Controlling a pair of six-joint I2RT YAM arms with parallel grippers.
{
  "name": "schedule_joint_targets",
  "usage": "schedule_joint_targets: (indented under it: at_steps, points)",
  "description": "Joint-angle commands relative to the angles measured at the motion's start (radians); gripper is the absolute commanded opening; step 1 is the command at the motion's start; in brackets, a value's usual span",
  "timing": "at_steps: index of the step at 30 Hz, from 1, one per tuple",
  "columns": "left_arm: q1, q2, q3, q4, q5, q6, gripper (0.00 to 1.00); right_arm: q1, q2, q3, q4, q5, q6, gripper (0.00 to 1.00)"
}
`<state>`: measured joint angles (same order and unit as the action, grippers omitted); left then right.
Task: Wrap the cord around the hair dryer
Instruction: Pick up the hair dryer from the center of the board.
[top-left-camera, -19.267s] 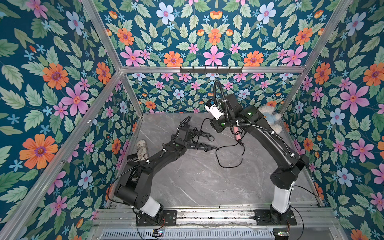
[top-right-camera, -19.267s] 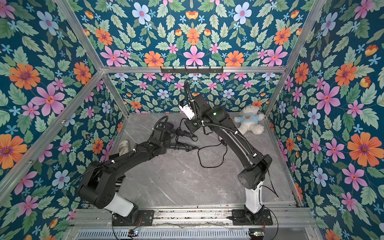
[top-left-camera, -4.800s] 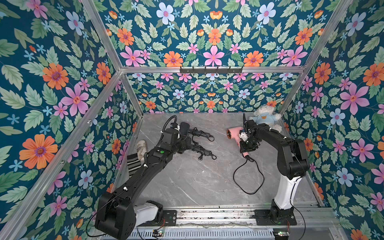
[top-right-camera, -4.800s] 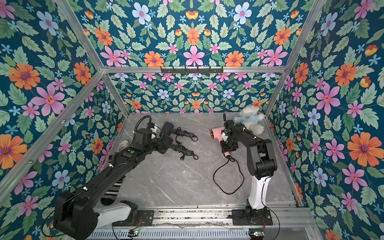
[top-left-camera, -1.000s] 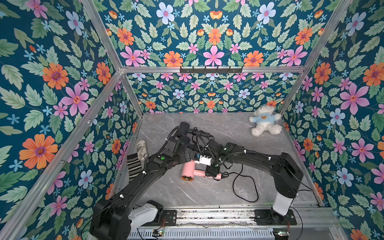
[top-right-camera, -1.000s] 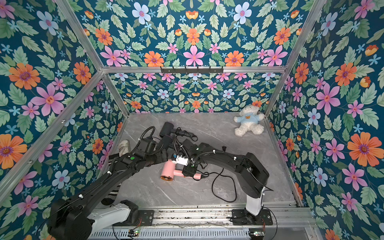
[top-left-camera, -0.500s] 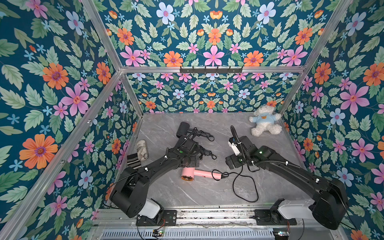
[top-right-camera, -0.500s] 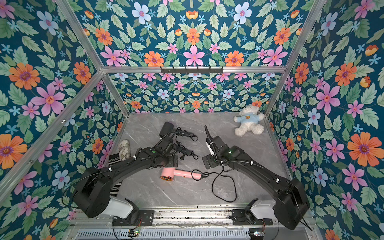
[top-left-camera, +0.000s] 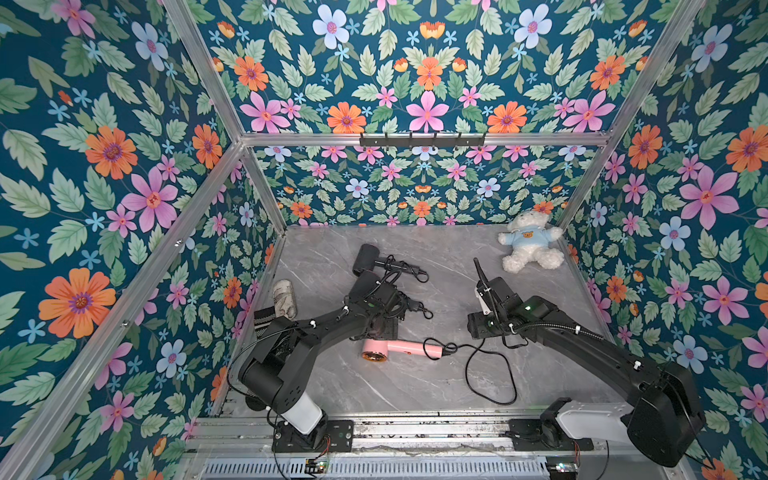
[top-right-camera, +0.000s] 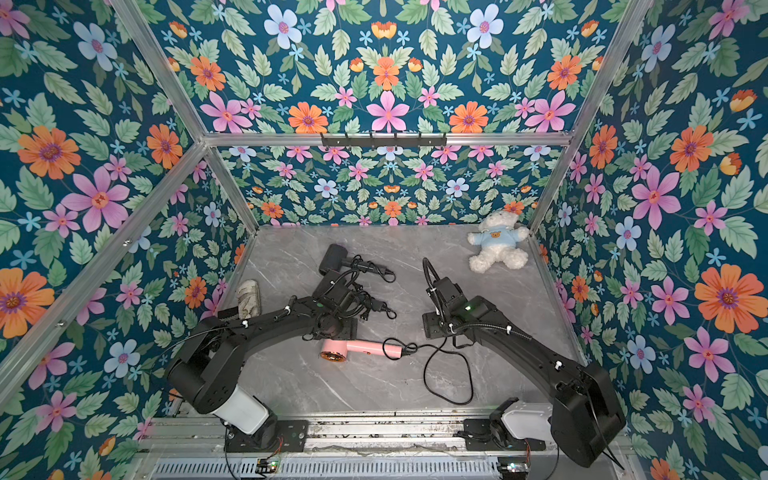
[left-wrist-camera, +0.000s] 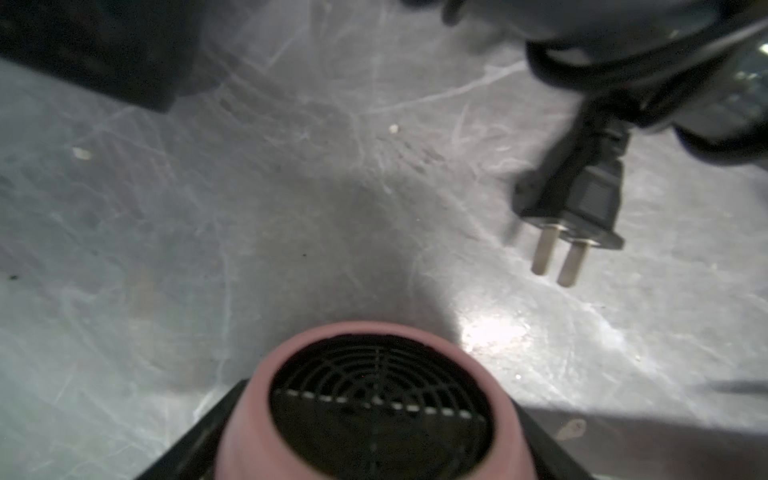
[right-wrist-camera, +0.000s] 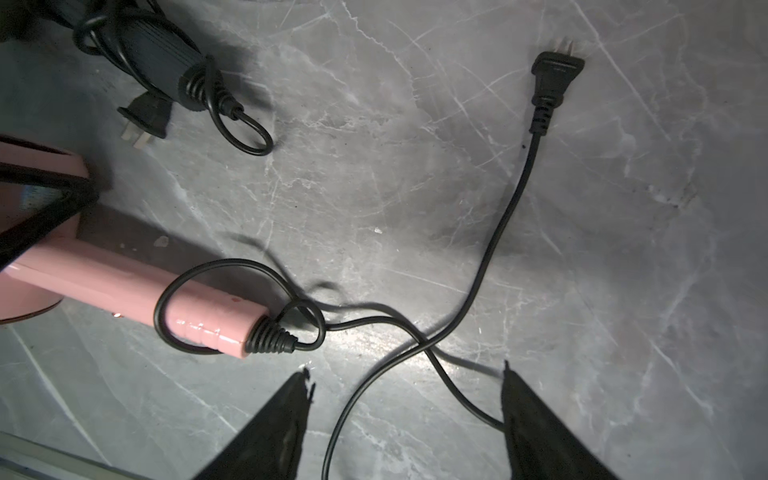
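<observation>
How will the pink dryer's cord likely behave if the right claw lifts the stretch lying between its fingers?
Probably floppy: the cord lies in loose curves and crosses itself, so it should sag either side of the right claw. Likely light, being thin. The loop on the handle of the pink hair dryer looks slack, so a tug may slide it off.

The black left arm (top-left-camera: 307, 332) bends up from its base and reaches inward. Its left gripper (top-left-camera: 380, 332) points down, with its black fingers (right-wrist-camera: 37, 224) open around the round head of the pink hair dryer (top-left-camera: 395, 348). The black right arm (top-left-camera: 582, 338) stretches low and inward. Its right gripper (right-wrist-camera: 405, 374) hangs with jaws spread wide, holding nothing.
</observation>
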<state>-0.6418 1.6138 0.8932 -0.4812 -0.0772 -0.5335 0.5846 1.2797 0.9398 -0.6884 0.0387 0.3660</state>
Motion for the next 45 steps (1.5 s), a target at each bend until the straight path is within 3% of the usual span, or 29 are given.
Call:
schedule_joint_targets:
  at_steps: [1, 7, 10, 13, 18, 22, 28, 34, 37, 45]
  points:
    - [0.007, 0.033, -0.026, 0.026, -0.035, -0.01, 0.7, -0.013, -0.003, 0.006, -0.029, -0.028, 0.01, 0.73]
    - [0.008, 0.035, 0.026, -0.028, -0.064, 0.015, 0.37, -0.059, -0.013, -0.001, -0.086, -0.082, 0.015, 0.71]
    - [0.009, 0.004, 0.128, -0.148, -0.131, 0.064, 0.14, -0.059, -0.031, -0.003, -0.078, -0.122, -0.02, 0.69]
    - [0.01, -0.023, 0.295, -0.298, -0.207, 0.155, 0.0, -0.061, -0.044, -0.011, -0.02, -0.226, -0.067, 0.66]
    - [0.041, -0.004, 0.605, -0.587, -0.321, 0.339, 0.0, -0.12, 0.01, -0.038, 0.119, -0.383, -0.151, 0.65]
    - [0.075, 0.018, 0.74, -0.69, -0.346, 0.424, 0.0, -0.139, 0.058, -0.054, 0.281, -0.518, -0.234, 0.66]
    - [0.131, -0.027, 0.761, -0.627, -0.154, 0.492, 0.0, -0.145, 0.073, -0.196, 0.766, -0.717, -0.193, 0.66]
    - [0.151, -0.046, 0.771, -0.608, -0.052, 0.521, 0.0, -0.145, 0.222, -0.179, 1.006, -0.869, -0.093, 0.65]
    - [0.16, -0.05, 0.784, -0.598, -0.027, 0.518, 0.0, -0.14, 0.262, -0.186, 1.101, -0.904, -0.05, 0.57]
    - [0.195, -0.031, 0.828, -0.6, -0.014, 0.511, 0.0, -0.127, 0.216, -0.257, 1.076, -0.952, -0.113, 0.61]
